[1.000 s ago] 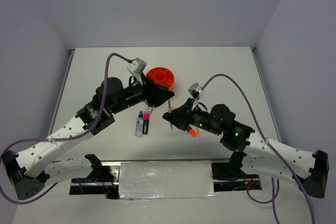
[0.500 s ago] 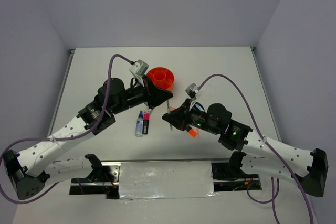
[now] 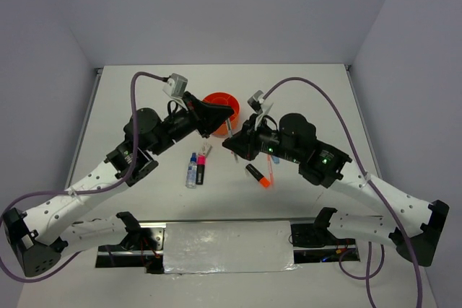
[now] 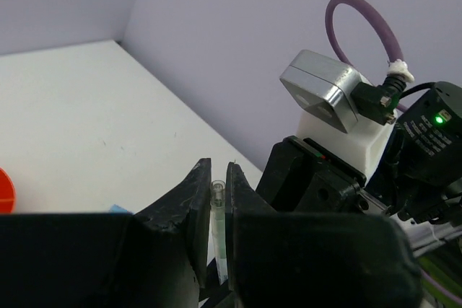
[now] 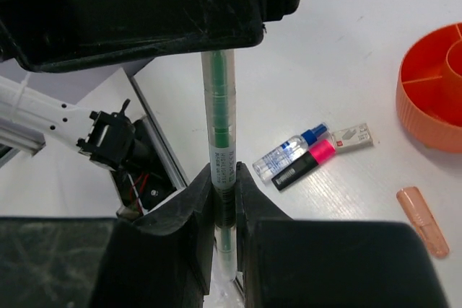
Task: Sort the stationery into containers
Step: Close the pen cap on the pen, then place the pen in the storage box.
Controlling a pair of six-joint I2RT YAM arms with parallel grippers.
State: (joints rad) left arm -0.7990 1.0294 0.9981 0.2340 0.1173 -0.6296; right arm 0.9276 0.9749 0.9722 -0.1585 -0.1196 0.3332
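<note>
pen [image 5: 218, 106]: thin, clear barrel, green core | left hand [image 4: 218, 178]: clamps it | right hand [image 5: 224, 175]: clamps it

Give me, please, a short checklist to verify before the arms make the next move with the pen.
1. Left gripper shut on the pen: ok.
2. Right gripper shut on the same pen: ok.
3. Pen straight between both grips: ok.
4. Organiser upright, open side up: ok.
5. Marker and pink highlighter sorted: not ok, both lie on the table.
</note>
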